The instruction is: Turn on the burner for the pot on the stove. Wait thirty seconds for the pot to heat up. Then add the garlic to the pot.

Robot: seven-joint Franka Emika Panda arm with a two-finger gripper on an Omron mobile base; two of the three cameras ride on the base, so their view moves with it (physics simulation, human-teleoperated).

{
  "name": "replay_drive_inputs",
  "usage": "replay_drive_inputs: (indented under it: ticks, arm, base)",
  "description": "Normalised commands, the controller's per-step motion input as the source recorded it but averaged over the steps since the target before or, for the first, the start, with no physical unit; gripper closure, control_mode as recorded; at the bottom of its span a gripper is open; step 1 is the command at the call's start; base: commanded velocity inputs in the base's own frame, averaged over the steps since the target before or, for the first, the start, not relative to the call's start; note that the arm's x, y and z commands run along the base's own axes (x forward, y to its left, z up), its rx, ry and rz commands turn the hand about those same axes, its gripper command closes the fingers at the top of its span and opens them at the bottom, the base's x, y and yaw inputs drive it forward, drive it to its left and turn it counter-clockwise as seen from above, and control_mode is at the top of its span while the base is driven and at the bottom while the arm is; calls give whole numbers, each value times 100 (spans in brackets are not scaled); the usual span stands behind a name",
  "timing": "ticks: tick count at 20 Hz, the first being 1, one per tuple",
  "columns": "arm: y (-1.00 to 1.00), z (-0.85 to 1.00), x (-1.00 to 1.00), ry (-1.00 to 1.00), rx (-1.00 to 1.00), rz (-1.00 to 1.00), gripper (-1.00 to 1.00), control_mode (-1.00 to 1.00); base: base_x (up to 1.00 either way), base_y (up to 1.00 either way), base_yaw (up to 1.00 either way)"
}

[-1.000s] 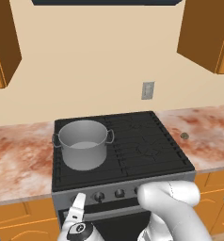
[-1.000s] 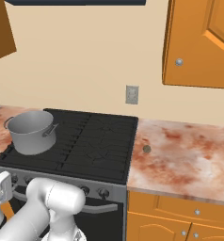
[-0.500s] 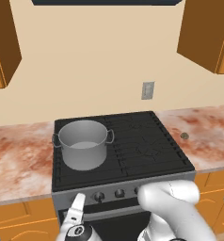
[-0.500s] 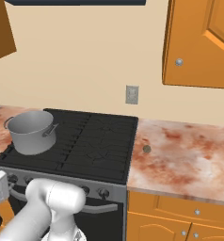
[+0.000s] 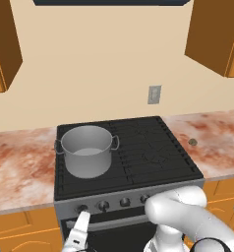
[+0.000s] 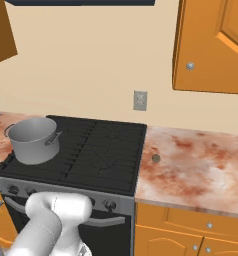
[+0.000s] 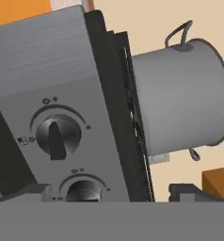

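Observation:
The grey pot [image 5: 87,150] stands on the stove's [image 5: 153,170] front-left burner, and I also see the pot [image 6: 34,140] from the right base. The garlic [image 5: 192,142] is a tiny bulb lying on the marble counter right of the stove, and the garlic [image 6: 155,158] sits near the cooktop's edge. My gripper [image 5: 81,224] hangs low in front of the stove, just below the leftmost knob [image 5: 82,208]. In the hand view my gripper [image 7: 109,193] is open with nothing between its fingers. It faces that knob [image 7: 60,135], with the pot [image 7: 184,94] beyond it.
A row of dark knobs [image 5: 124,202] runs along the grey front panel above the oven bar handle. A wall outlet plate [image 5: 154,94] sits behind the stove. Wooden cabinets hang at the upper left and right. Marble counter [image 6: 201,165] flanks the stove on both sides.
My gripper has eased slightly down and back from the leftmost knob, and its jaws stand a little wider. Pot and garlic have not moved.

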Motion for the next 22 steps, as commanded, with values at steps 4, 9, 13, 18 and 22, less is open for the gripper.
replay_drive_inputs:
  ticks: [4, 9, 13, 18, 22]
  arm:
    - [0, 89, -67, 0, 21, -2, -100, -100]
    - [1, 100, -62, 0, 37, -3, -100, -100]
    - [2, 94, -50, 1, 41, -3, -100, -100]
    - [0, 83, -42, 9, 46, 0, -100, -100]
    - [0, 76, -31, 20, 41, 0, -100, -100]
  base:
    - [0, 0, 0]
    - [0, 0, 0]
    - [0, 0, 0]
    - [0, 0, 0]
    - [0, 0, 0]
